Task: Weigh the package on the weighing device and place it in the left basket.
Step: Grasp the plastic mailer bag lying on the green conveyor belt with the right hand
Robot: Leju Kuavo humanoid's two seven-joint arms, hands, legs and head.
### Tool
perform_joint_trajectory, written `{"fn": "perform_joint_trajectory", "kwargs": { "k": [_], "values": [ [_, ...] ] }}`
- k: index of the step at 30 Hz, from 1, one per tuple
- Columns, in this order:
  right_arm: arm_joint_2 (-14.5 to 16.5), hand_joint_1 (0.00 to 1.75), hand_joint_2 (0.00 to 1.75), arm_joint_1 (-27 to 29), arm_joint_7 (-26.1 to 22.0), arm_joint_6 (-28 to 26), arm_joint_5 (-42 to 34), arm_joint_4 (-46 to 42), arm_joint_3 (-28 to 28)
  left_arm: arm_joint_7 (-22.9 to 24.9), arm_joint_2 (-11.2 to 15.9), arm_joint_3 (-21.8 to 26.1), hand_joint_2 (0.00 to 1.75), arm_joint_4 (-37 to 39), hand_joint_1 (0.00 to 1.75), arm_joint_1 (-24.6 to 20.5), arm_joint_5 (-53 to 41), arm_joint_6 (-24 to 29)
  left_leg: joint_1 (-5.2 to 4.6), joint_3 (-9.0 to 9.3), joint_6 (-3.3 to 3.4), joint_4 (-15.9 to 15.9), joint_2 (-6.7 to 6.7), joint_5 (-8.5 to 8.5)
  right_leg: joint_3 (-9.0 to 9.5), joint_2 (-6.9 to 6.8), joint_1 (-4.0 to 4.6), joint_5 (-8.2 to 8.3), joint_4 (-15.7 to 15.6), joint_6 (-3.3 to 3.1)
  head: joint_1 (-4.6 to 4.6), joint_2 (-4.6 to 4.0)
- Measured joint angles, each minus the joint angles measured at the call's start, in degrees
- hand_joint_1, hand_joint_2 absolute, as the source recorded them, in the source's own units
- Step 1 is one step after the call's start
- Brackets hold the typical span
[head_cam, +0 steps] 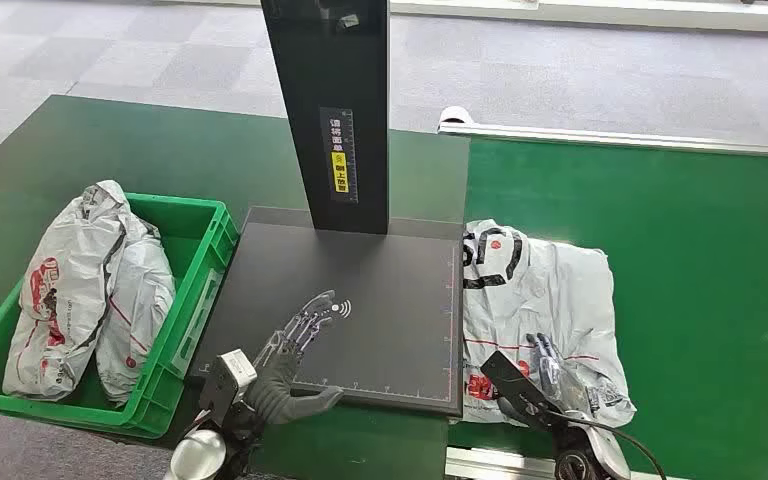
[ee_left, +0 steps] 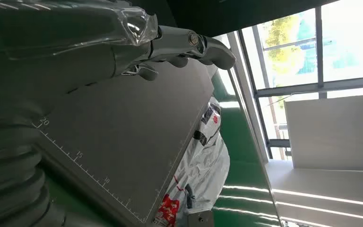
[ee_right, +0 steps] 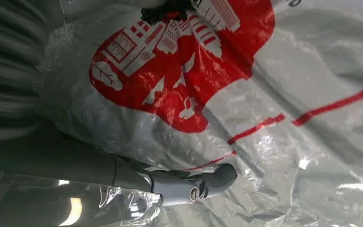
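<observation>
Two bagged parcels [head_cam: 80, 300] in basket [head_cam: 205, 275], right hand [head_cam: 550, 365] — apparently touching package [head_cam: 540, 290]

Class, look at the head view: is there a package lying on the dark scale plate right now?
No. The scale plate carries no package; the package lies on the green belt beside it, under the right hand.

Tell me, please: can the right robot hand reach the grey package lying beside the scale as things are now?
Probably yes. The right robot hand is already over the grey package, at its near end, and nothing stands between them. Whether its fingers already grip the plastic cannot be told.
</observation>
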Motion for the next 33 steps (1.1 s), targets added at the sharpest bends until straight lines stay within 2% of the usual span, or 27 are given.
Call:
{"fn": "perform_joint_trajectory", "kwargs": {
  "k": [3, 9, 16, 20, 26, 31, 33],
  "values": [
    [-1.05, 1.73, 1.75, -1.35, -0.45, 0.17, -1.00, 2.26, 1.69, -0.22, 0.12, -0.11, 1.75, 0.29, 0.00, -0.07, 0.42, 0.44, 0.00, 0.09, 0.00, 0.00, 0.05, 0.00, 0.06, 0.06, 0.00, 0.00, 0.00, 0.00, 0.01, 0.00],
    [-3.44, 1.73, 1.75, -4.67, -1.11, 0.38, -2.13, 6.34, 4.97, -0.34, 0.53, -0.39, 1.75, 0.62, 0.00, -0.10, 0.94, 0.80, 0.00, 0.40, 0.00, 0.00, 0.12, -0.01, 0.32, 0.11, 0.00, 0.00, -0.01, 0.00, 0.01, -0.01],
    [-4.25, 1.75, 1.75, -6.30, -1.56, 0.44, -2.50, 8.08, 6.60, -0.35, 0.78, -0.44, 1.75, 0.74, 0.00, -0.12, 1.17, 0.90, 0.00, 0.50, 0.00, 0.00, 0.10, -0.01, 0.44, 0.10, 0.00, 0.00, -0.02, 0.00, 0.01, 0.00],
    [-4.78, 1.75, 1.75, -7.29, -2.91, -0.13, -5.43, 8.83, 8.21, -0.24, 0.93, -0.45, 1.75, 0.57, 0.00, 0.04, 1.79, 1.57, 0.00, 0.46, 0.00, 0.00, 0.10, -0.01, 0.44, 0.10, 0.00, 0.00, -0.02, 0.00, 0.02, -0.01],
    [-5.13, 1.75, 1.75, -6.59, -11.62, -3.10, -16.57, 7.26, 9.43, -0.16, 1.58, -0.37, 1.75, -1.52, 0.00, 1.77, 2.28, 2.44, 0.00, 0.25, 0.00, 0.00, 0.06, -0.01, 0.26, 0.10, 0.00, 0.01, -0.01, 0.00, 0.02, 0.00],
    [-5.29, 1.75, 1.75, -3.78, -21.07, -5.95, -27.26, -0.16, 8.83, -0.74, 2.19, -0.28, 1.75, -2.90, 0.00, 3.10, 2.61, 2.75, 0.01, 0.05, 0.00, -0.01, 0.06, -0.01, 0.04, 0.11, 0.01, 0.02, 0.00, -0.01, 0.01, 0.00],
    [-5.40, 1.75, 1.75, -3.15, -23.19, -6.49, -29.71, -2.99, 8.26, -0.94, 2.34, -0.27, 1.75, -3.13, 0.00, 3.31, 2.60, 2.83, 0.01, 0.04, -0.01, -0.01, 0.10, -0.01, 0.01, 0.13, 0.01, 0.02, 0.00, -0.01, 0.01, 0.01]
  ]
}}
